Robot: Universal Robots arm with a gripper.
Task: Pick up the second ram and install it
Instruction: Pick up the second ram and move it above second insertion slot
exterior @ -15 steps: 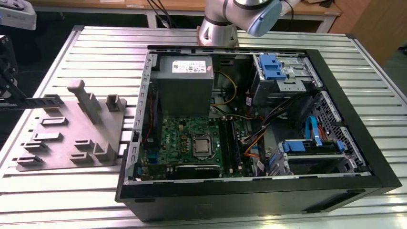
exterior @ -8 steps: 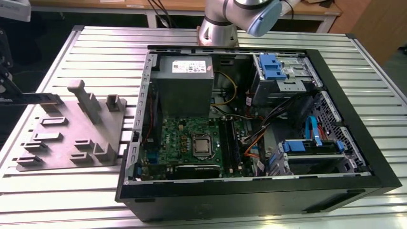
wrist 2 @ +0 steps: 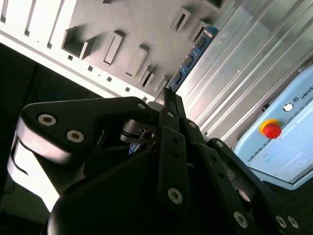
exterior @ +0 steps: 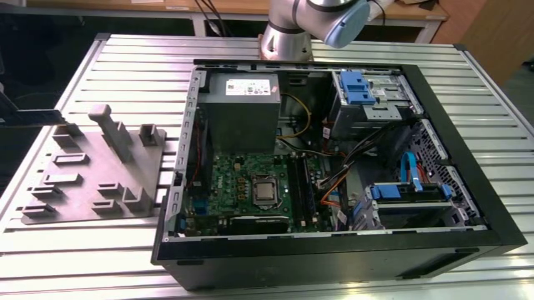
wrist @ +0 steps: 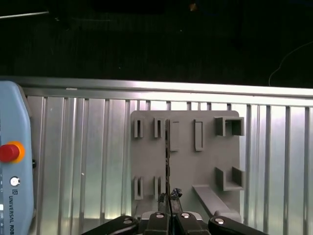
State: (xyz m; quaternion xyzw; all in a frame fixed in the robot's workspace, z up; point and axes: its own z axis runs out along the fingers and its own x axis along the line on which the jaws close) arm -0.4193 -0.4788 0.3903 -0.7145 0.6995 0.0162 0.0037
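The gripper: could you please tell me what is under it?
In the first wrist view, the gripper holds the second ram over the grey fixture plate; the ram hides a thin strip of the plate.

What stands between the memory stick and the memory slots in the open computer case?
Nothing visible. The tool seems to hold the stick over the grey fixture; the case lies open, with its slots uncovered.

grey fixture plate, ribbed silver table, blue ram, black claw
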